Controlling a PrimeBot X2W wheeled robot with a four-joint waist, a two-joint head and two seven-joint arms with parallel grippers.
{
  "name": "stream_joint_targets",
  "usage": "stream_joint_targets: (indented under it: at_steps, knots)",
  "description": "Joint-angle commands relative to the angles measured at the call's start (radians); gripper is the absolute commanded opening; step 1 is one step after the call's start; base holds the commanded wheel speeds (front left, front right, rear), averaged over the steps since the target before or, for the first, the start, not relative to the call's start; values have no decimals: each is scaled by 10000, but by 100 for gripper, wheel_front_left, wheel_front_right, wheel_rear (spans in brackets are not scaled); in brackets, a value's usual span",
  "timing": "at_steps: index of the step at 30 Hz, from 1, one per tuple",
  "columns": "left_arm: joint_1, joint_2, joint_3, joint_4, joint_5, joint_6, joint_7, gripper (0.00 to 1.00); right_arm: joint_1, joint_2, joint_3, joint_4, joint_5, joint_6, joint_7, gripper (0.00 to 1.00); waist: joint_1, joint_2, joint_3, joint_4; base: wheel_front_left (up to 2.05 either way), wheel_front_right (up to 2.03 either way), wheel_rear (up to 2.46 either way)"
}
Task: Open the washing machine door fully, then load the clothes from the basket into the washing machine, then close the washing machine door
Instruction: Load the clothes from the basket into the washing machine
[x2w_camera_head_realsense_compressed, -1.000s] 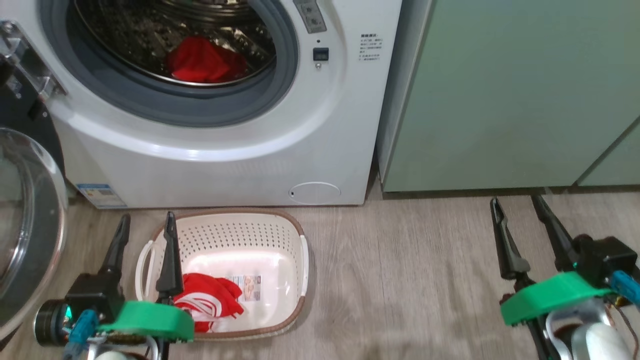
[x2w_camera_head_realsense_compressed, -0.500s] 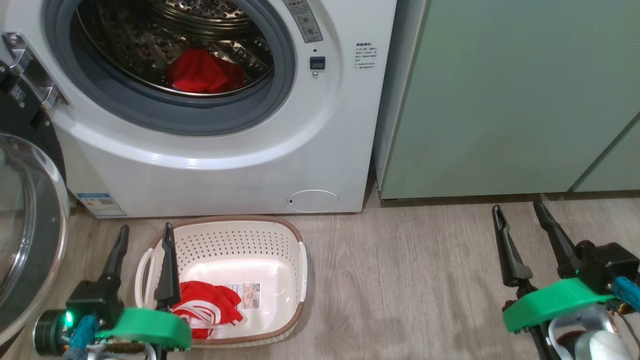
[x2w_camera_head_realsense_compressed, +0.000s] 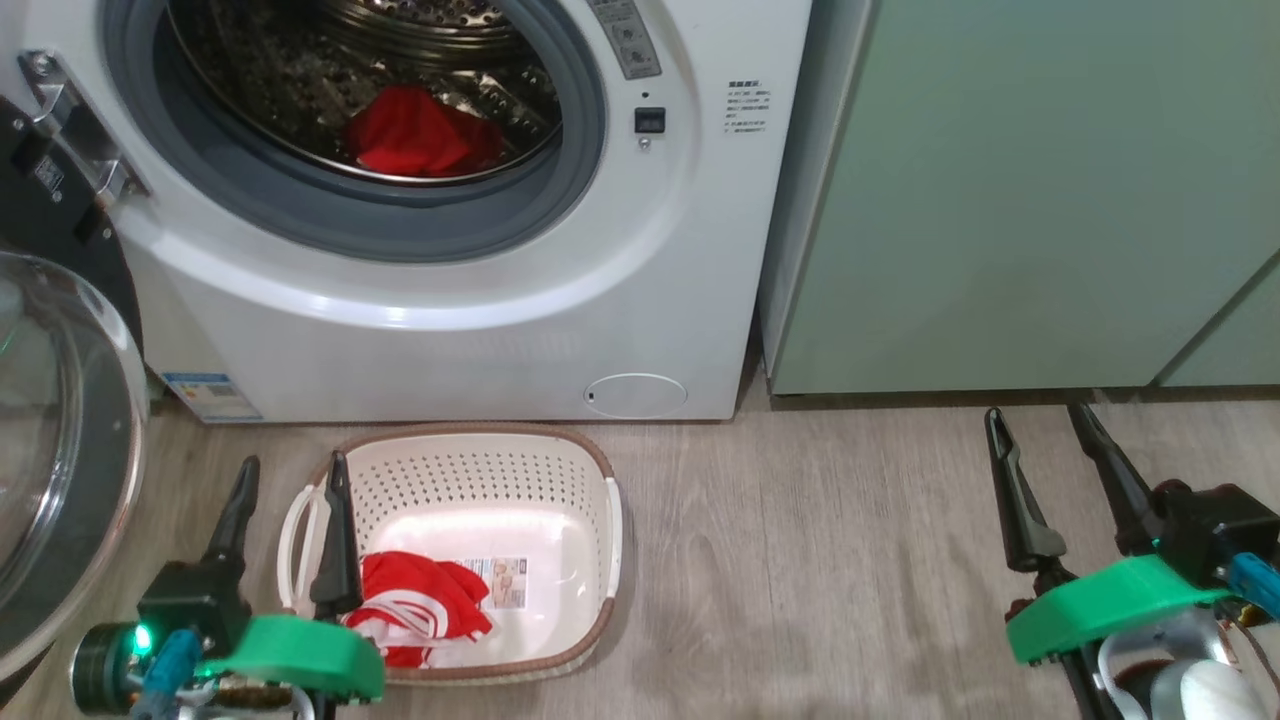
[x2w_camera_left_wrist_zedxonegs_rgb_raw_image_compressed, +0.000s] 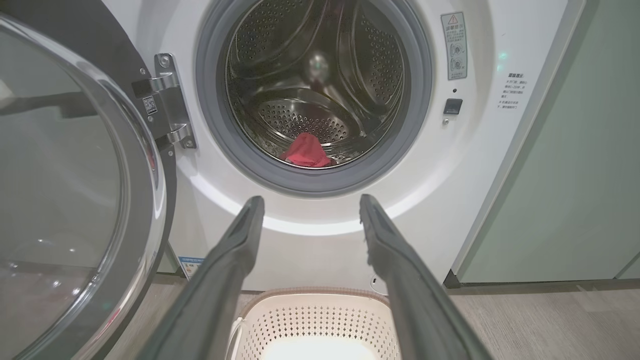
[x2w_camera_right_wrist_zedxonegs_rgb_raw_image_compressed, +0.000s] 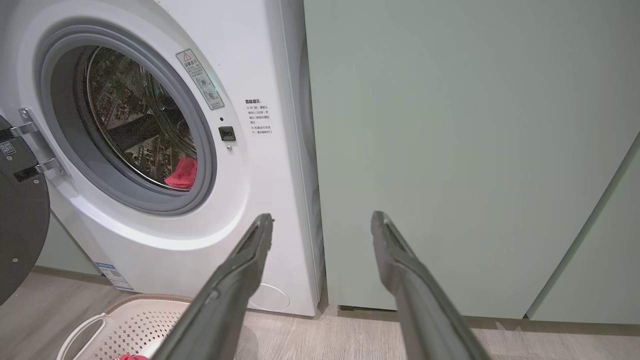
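Head cam: I see the washer (x2w_camera_head_realsense_compressed: 450, 300) with its door (x2w_camera_head_realsense_compressed: 60, 450) swung open to the left, glass bowl at the frame edge. One red garment (x2w_camera_head_realsense_compressed: 415, 135) lies low in the drum (x2w_camera_head_realsense_compressed: 260, 70), near the front lip. The basket (x2w_camera_head_realsense_compressed: 600, 470) sits on the wood floor (x2w_camera_head_realsense_compressed: 800, 560) just in front of the washer, below the opening. A second red garment (x2w_camera_head_realsense_compressed: 420, 605), white stripes, is bunched in the basket's near left corner, beside the paper label (x2w_camera_head_realsense_compressed: 505, 582). Left gripper (x2w_camera_head_realsense_compressed: 294, 462) hovers at the basket's left end, jaws spread wide and empty, with one finger outside the rim and the other across the white handle. Right gripper (x2w_camera_head_realsense_compressed: 1035, 413) is well off to the right over bare floor, in front of the green cabinet (x2w_camera_head_realsense_compressed: 1000, 200), also spread wide and empty.

Left wrist cam: fingers wide apart, aimed at the washer front under the opening. Door at left on its hinge (x2w_camera_left_wrist_zedxonegs_rgb_raw_image_compressed: 167, 100), red garment in the drum, basket's far end between the fingers at the bottom.

Right wrist cam: fingers wide apart, straddling the seam between washer and cabinet, gripping nothing. Red garment in the drum, basket corner at lower left with a sliver of red.
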Motion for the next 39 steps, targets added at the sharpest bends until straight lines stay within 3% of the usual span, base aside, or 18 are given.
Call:
stream_joint_targets:
  at_steps: [1, 11, 21, 27, 39]
  knots:
    - [-580, 32, 358, -276, 80, -24, -32, 100, -232, -35, 189, -436, 56, 0, -15, 100, 1, 0, 62, 29, 0, 0, 0]
    - [-2378, -32, 263, 915, -221, -427, 299, 100, -790, -35, 337, -718, 67, 0, -85, 100, 1, 0, 1395, 35, 0, 0, 0]
    - [-5400, -176, 173, 4795, -864, -1384, 933, 100, -1915, -35, 824, -782, 88, 0, -419, 100, 1, 0, 3833, -506, 0, 0, 0]
    - [-7022, -47, -323, 7636, -673, -2085, 1305, 100, -2772, -35, 1243, -523, 307, 0, -928, 100, 1, 0, 5394, -1033, 0, 0, 0]
    - [-8566, 508, -1169, 10774, -177, -2882, 2652, 100, -3874, -35, 2058, 220, 942, 0, -1746, 100, 1, 0, 7433, -1927, 0, 0, 0]
